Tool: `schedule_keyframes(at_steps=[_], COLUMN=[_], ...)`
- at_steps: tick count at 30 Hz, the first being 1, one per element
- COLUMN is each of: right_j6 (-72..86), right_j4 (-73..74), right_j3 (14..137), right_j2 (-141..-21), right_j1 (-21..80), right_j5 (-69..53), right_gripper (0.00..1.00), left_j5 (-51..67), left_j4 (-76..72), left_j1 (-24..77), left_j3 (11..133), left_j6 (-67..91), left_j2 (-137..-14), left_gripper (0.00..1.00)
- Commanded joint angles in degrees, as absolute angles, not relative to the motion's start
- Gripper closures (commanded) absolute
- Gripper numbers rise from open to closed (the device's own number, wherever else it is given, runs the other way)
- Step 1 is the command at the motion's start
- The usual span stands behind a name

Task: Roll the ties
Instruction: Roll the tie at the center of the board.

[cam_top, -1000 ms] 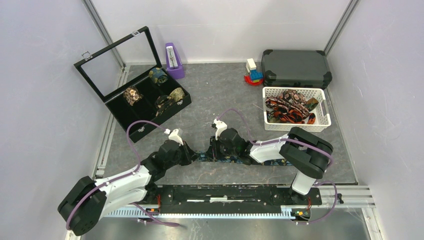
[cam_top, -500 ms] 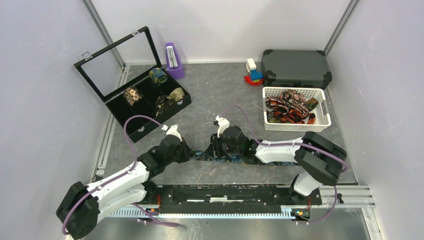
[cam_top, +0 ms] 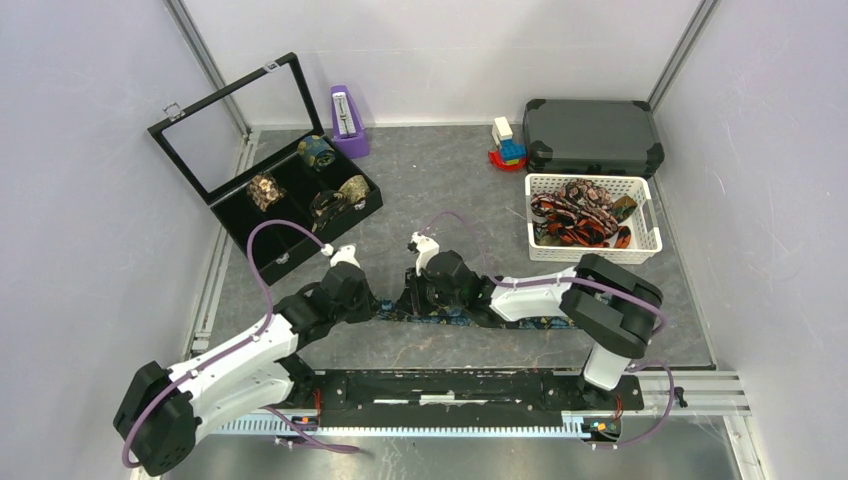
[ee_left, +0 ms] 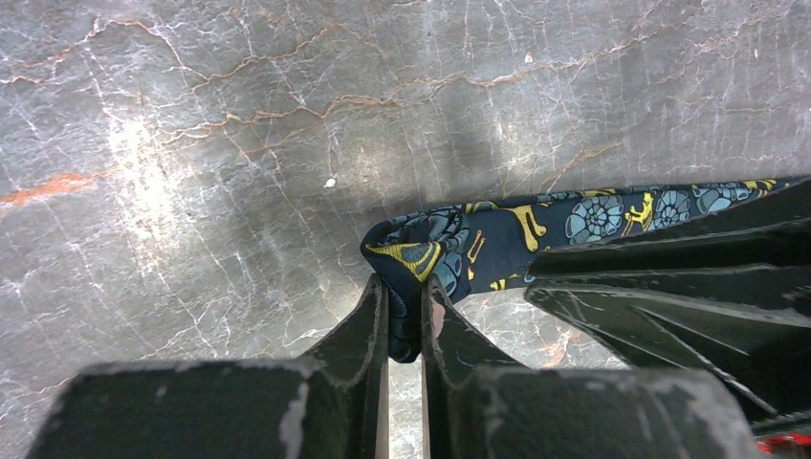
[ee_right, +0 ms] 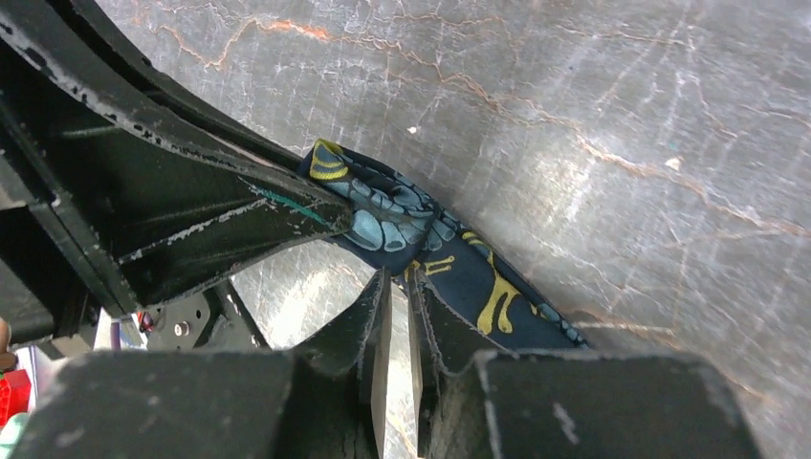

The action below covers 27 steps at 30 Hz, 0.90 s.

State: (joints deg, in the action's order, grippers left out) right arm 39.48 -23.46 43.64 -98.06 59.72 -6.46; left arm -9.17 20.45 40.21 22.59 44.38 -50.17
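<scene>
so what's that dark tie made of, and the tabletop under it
The tie looks like woven fabric, perhaps silk or polyester: faint sheen, blue-gold pattern, soft fold. The tabletop looks like polished grey marble or a marble-print laminate: glossy glare, white and rust veins.

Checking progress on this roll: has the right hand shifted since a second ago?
Yes. The right hand, at the tie's edge, shifted left, away from the white basket.

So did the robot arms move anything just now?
The left gripper and the right gripper both slid a little to the left, pulling the end of the navy tie along. Only the left stays pinched shut on it; the right is just closing. The white basket and the black box did not move.
</scene>
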Motion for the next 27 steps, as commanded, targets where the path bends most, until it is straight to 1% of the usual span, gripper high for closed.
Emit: schedule_keyframes(at_steps=[1, 9, 17, 27], right_j6=[40.58, 41.68, 42.60, 42.71], right_j4=[-27.41, -28.16, -29.18, -28.60], right_j3=[47.77, 51.43, 54.31, 56.79], right_j2=[-101.10, -106.22, -109.66, -111.02], right_j1=[60.51, 61.55, 62.49, 62.67], right_j5=[-7.81, -8.84, -10.05, -10.96], right_gripper=[0.84, 0.88, 0.90, 0.90], left_j5=[-11.12, -11.67, -12.22, -16.85], left_j4=[22.93, 24.58, 27.10, 32.43], left_j1=[39.99, 40.00, 39.99, 40.84], left_j3=[24.95, 25.69, 27.48, 31.79], left_j6=[40.30, 39.75, 38.95, 39.29], left_j2=[-50.62, -50.02, -49.67, -52.04], left_gripper=[0.98, 0.98, 0.98, 0.98])
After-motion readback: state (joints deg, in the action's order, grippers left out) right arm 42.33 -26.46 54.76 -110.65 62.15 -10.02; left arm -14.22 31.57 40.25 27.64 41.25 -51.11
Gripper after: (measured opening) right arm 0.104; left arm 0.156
